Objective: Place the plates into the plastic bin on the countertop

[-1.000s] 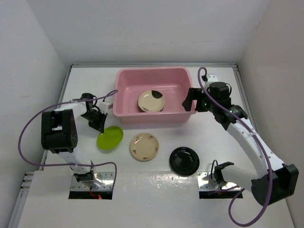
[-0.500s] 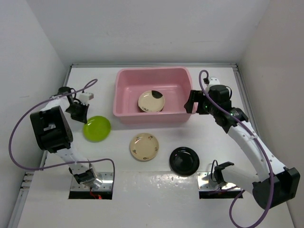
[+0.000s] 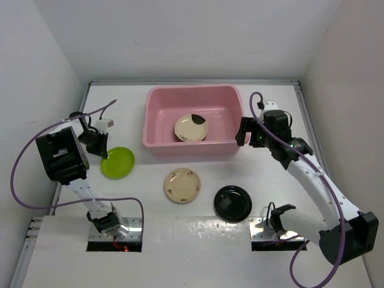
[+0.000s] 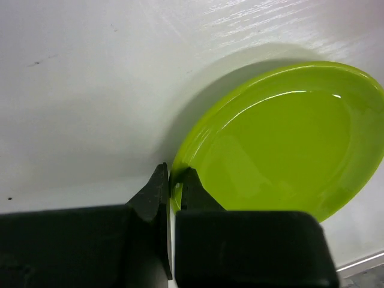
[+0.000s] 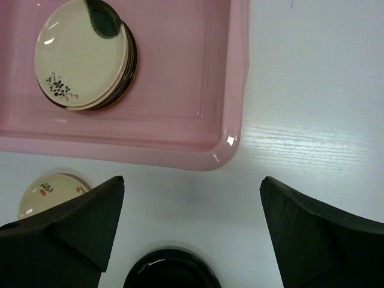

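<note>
The pink plastic bin point(image 3: 231, 123) stands at the back middle of the white countertop point(image 3: 180, 228). A stack of plates topped by a cream plate with a black patch point(image 3: 191, 128) lies in it, also seen in the right wrist view point(image 5: 81, 54). My left gripper point(image 3: 102, 150) is shut against the rim of a lime green plate point(image 3: 118, 162), lying flat at the far left; the left wrist view shows the closed jaws touching its edge point(image 4: 282, 144). A patterned cream plate point(image 3: 182, 185) and a glossy black plate point(image 3: 233, 203) lie in front of the bin. My right gripper point(image 3: 243, 131) is open and empty by the bin's right front corner.
White walls enclose the countertop on the left, back and right. The arm bases and their cables sit at the near edge. The bin's rim point(image 5: 237, 90) is just left of my right gripper.
My left gripper has slid the lime green plate leftward, away from the bin's front toward the left wall. The right arm has shifted slightly.
</note>
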Action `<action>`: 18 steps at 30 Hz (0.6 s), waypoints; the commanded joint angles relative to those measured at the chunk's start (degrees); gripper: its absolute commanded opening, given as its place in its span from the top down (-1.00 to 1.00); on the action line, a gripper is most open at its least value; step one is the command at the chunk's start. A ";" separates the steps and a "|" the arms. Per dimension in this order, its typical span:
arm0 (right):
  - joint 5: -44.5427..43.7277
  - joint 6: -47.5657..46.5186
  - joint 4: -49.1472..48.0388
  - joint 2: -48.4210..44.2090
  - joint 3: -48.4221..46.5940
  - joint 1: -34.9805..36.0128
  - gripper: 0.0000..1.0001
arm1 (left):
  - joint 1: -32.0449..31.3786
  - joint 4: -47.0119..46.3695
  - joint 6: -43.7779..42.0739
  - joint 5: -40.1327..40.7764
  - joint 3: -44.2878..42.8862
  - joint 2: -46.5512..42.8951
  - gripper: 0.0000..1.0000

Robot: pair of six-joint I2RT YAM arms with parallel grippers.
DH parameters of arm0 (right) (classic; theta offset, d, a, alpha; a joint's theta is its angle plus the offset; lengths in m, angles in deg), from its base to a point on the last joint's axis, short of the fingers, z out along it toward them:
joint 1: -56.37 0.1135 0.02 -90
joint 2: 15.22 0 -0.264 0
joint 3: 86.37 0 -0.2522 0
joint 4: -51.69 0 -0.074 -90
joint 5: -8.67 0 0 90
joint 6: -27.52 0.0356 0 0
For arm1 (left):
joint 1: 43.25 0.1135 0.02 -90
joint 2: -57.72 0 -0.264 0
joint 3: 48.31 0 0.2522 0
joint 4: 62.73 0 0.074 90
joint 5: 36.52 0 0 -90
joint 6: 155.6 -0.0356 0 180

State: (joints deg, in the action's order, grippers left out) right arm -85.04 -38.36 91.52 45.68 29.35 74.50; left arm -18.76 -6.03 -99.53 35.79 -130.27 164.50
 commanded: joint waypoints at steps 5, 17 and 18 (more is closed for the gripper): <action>-0.17 -0.39 -1.02 -0.35 -0.72 -0.46 -0.86 | 1.09 2.58 2.19 -4.27 -3.41 3.53 1.00; 3.00 1.01 -1.98 2.81 -0.98 -2.75 -0.86 | 0.92 2.69 19.50 -21.41 -32.59 -8.52 1.00; 3.00 1.10 -1.72 2.82 -0.89 -3.45 -0.86 | 0.21 1.63 22.83 -22.11 -35.65 -9.22 1.00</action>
State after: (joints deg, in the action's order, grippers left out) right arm -82.79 -38.03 91.32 48.59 29.35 72.07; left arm -17.78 -1.09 -85.54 20.93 -159.23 160.59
